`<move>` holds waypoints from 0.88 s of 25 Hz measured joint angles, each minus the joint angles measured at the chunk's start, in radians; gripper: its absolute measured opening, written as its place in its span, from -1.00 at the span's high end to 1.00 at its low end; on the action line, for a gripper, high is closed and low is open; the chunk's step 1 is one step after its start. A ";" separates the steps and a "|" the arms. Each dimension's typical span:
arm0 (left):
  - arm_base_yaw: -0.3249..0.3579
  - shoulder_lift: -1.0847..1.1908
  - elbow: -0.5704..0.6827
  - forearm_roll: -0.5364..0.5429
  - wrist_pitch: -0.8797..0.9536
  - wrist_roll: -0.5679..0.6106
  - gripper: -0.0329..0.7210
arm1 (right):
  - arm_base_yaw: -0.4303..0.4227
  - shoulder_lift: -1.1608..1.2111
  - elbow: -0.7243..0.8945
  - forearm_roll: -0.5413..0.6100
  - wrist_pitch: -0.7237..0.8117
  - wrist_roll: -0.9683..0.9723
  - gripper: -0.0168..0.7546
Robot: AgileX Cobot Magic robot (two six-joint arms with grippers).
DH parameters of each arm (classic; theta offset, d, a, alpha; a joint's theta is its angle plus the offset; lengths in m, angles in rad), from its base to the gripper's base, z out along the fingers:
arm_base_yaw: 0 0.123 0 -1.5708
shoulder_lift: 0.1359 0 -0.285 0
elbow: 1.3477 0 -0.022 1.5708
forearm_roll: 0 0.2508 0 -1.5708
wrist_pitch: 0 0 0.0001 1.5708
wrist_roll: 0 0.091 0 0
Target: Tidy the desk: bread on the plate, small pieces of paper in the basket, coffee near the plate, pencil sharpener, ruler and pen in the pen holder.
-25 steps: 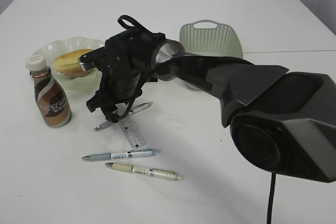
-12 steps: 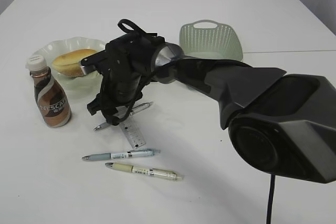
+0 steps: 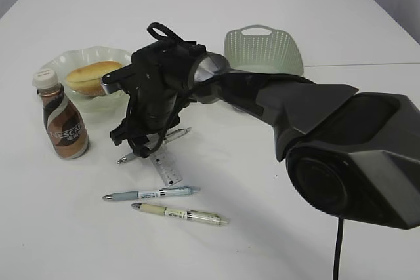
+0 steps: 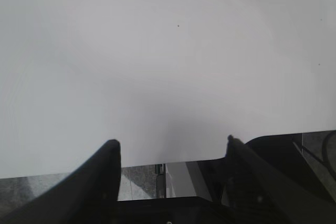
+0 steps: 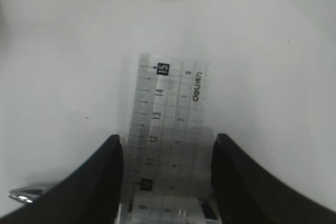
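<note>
The clear ruler [image 5: 168,108] lies flat on the white desk [image 3: 275,181], lengthwise between the fingers of my open right gripper [image 5: 167,145], with a small gap on each side. From outside, that gripper [image 3: 131,141] hangs just over the ruler [image 3: 167,168]. The bread [image 3: 92,75] rests in the green plate [image 3: 79,54], and the coffee [image 3: 62,122] stands in front of it. A silver pen [image 3: 172,136] lies partly under the gripper. My left gripper [image 4: 172,142] is open over bare desk near its edge. Pen holder, pencil sharpener and paper are out of view.
Two more pens [image 3: 152,193] [image 3: 180,214] lie side by side in front of the ruler. The sage-green basket [image 3: 262,50] stands behind my right arm, which crosses the desk from the right. A pen tip [image 5: 26,193] shows left of the right fingers.
My right gripper has sunk a little toward the ruler, uncovering more of the bread. Its opening is unchanged.
</note>
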 joint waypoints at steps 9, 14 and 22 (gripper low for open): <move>0.000 0.000 0.000 0.002 0.000 0.000 -0.30 | 0.000 0.000 -0.002 0.001 0.002 0.000 0.27; 0.000 0.000 0.000 0.008 0.000 0.000 -0.29 | 0.000 0.000 -0.002 0.001 0.002 0.000 0.28; 0.000 0.000 0.000 0.023 0.000 0.000 -0.28 | 0.000 -0.028 -0.023 0.001 0.068 0.000 0.28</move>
